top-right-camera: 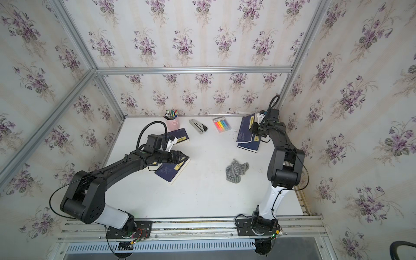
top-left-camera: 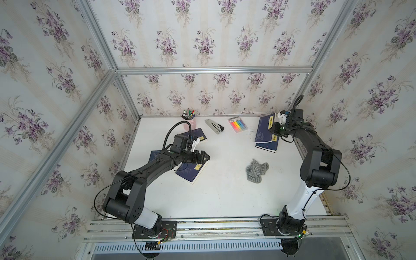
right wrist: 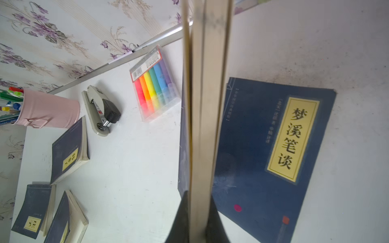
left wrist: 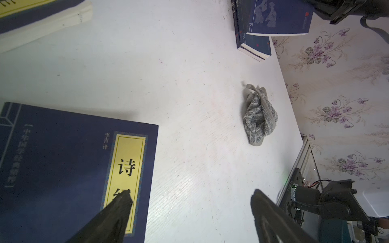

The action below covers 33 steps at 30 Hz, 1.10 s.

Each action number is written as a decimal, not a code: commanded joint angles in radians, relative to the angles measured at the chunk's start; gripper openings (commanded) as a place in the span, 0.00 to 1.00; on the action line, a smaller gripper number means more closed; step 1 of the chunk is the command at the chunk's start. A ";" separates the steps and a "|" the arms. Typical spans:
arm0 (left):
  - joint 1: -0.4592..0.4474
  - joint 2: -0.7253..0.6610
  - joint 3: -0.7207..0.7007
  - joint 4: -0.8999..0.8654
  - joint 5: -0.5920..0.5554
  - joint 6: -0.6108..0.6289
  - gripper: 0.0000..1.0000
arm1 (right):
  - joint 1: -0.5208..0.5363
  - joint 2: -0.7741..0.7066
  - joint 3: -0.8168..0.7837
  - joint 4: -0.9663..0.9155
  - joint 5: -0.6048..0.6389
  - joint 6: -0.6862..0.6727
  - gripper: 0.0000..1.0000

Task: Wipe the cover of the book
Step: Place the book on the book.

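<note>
- The held book is seen at the far right of the table, tilted up over a flat book of the same blue.
- In both top views its long axis is laid roughly from the far wall toward the near edge, and its blue cover is turned up and toward the table's middle.
- The right gripper is clamped narrowly on the held book's page edge, with the pale page block pinched between the two dark fingers.
- In the right wrist view the held book is shown edge-on and is cut off at the frame's edge. Its cover lettering cannot be read in any view.
- Whether its lower edge is touching the flat book cannot be told.
- The left gripper is spread wide with nothing between its fingers. It is poised over a third book at the left-centre, which is set diagonally.
- The third book is partly covered by the left arm in the top views and cropped in the left wrist view.
- The grey cloth is left crumpled on the table between the arms, nearer the right one and touched by neither.
- A pink pen cup, a stapler and a highlighter pack are lined along the far wall.
</note>
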 commanded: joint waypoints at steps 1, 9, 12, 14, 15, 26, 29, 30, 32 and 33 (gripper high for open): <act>0.004 0.002 -0.014 0.035 -0.040 0.018 0.90 | -0.037 0.019 -0.005 -0.017 -0.043 -0.036 0.00; 0.009 0.029 -0.014 0.055 -0.019 0.008 0.90 | -0.094 0.074 -0.036 0.029 -0.087 -0.030 0.00; 0.009 0.034 -0.016 0.057 -0.016 0.008 0.90 | -0.099 0.103 -0.032 0.024 -0.064 -0.031 0.00; 0.010 0.035 -0.015 0.056 -0.018 0.010 0.90 | -0.105 0.119 -0.038 0.022 -0.040 -0.029 0.00; 0.010 0.037 -0.016 0.056 -0.021 0.011 0.90 | -0.109 0.125 -0.044 0.026 -0.035 -0.028 0.00; 0.016 0.062 -0.014 0.061 -0.014 0.010 0.90 | -0.124 0.175 -0.034 0.026 0.028 -0.019 0.00; 0.017 0.068 -0.012 0.064 -0.013 0.010 0.90 | -0.124 0.186 -0.023 0.022 0.038 -0.020 0.00; 0.017 0.071 -0.013 0.065 -0.012 0.008 0.90 | -0.124 0.189 -0.019 0.019 0.039 -0.020 0.00; 0.019 0.075 -0.013 0.068 -0.010 0.008 0.90 | -0.125 0.196 -0.011 0.015 0.039 -0.020 0.00; 0.019 0.077 -0.012 0.067 -0.011 0.007 0.90 | -0.124 0.197 -0.008 0.015 0.039 -0.021 0.00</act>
